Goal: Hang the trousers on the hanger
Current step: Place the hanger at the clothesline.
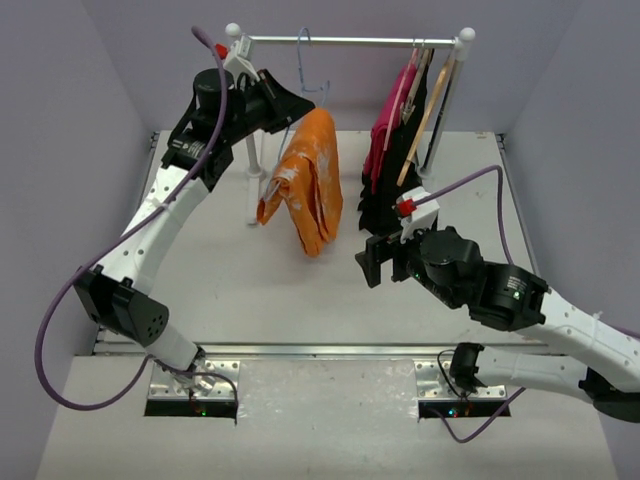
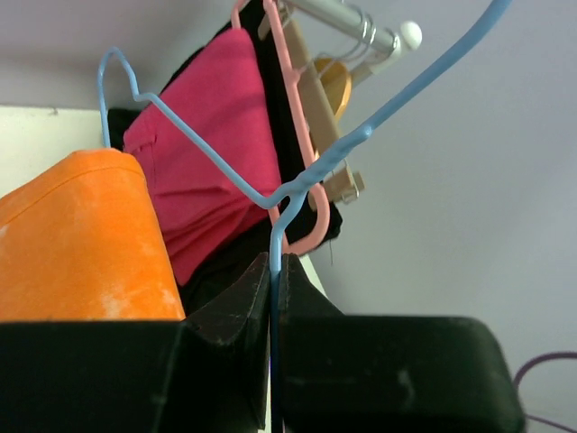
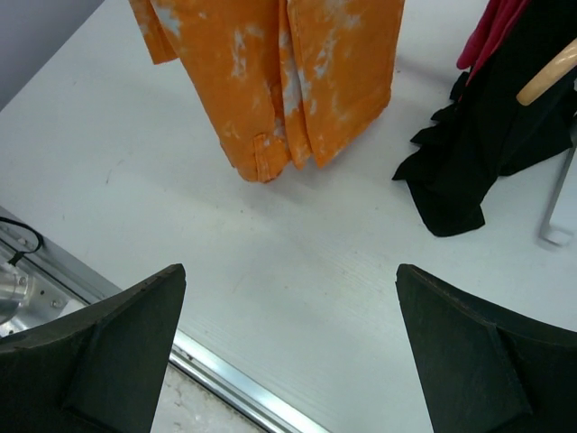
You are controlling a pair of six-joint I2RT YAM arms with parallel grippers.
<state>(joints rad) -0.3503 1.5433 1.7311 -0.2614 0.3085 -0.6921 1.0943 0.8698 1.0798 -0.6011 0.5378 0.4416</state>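
The orange trousers [image 1: 310, 180] with white blotches hang folded over the pale blue wire hanger [image 1: 304, 65], their ends just above the table. My left gripper [image 1: 290, 105] is shut on the hanger's wire below its hook. In the left wrist view the wire [image 2: 207, 153] runs up from between the closed fingertips [image 2: 257, 275], with the trousers [image 2: 81, 234] at the left. The hook reaches up to the rail; I cannot tell whether it rests on it. My right gripper [image 1: 372, 262] is open and empty, well above the table, facing the trousers' ends [image 3: 279, 63].
A metal rail [image 1: 350, 41] on two white posts spans the back. A pink garment [image 1: 383, 130] on a pink hanger, a black garment [image 1: 385, 205] and a tan wooden hanger [image 1: 425, 120] hang at its right end. The table's metal front edge [image 3: 216, 379] lies just before the right gripper.
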